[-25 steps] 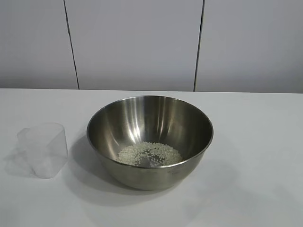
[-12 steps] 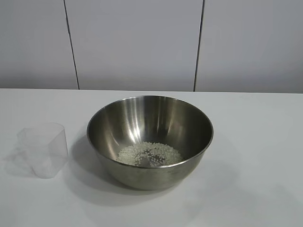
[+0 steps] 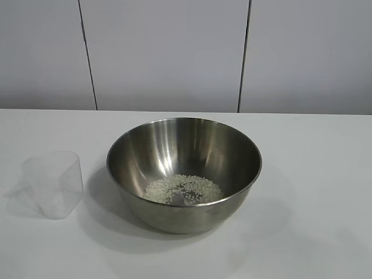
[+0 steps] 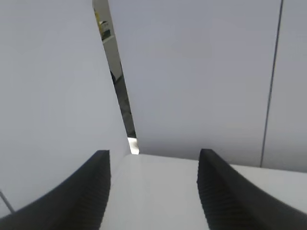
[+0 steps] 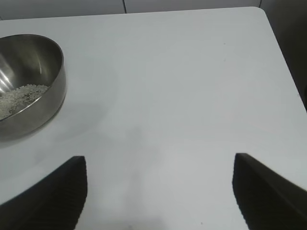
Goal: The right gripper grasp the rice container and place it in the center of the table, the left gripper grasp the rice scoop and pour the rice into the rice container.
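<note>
Centre frame of the exterior view, I count one large round shiny stainless-steel bowl, the rice container [image 3: 183, 173], standing on the flat white table [image 3: 314, 174] with one low heap of white rice [image 3: 183, 189] in its bottom. At lower left I see one small clear plastic measuring cup, the rice scoop [image 3: 53, 184], upright, apart from the bowl and seemingly empty. Neither has shifted since the earlier frames. My left gripper [image 4: 153, 189] has its two dark fingers parted about halfway with nothing between them, facing the grey wall. My right gripper [image 5: 159, 191] is spread wide over bare table, holding nothing, the bowl at upper left of its view.
</note>
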Action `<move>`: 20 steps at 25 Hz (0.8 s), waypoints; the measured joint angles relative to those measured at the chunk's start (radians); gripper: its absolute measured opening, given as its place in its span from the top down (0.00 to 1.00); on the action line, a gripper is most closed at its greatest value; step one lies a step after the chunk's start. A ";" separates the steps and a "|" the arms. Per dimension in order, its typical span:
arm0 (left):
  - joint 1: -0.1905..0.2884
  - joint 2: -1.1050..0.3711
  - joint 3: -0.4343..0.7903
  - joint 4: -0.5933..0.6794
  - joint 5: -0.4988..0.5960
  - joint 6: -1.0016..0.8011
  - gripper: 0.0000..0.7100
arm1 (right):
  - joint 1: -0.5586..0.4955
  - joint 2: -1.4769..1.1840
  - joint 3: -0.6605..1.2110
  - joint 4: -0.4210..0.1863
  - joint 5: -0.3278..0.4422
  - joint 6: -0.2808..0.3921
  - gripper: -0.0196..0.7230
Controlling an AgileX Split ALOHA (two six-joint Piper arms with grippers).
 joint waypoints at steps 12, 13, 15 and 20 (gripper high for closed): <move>-0.045 -0.382 0.140 -0.138 0.476 0.088 0.44 | 0.000 0.000 0.000 -0.001 0.000 0.000 0.21; -0.045 -0.405 0.141 -0.138 0.502 0.083 0.44 | 0.000 0.000 0.000 -0.001 0.000 0.000 0.21; -0.045 -0.440 0.151 -0.138 0.537 0.077 0.44 | 0.000 0.000 0.000 -0.001 0.000 0.000 0.21; -0.045 -0.493 0.267 -0.153 0.552 0.065 0.44 | 0.000 0.000 0.000 -0.001 0.000 0.000 0.21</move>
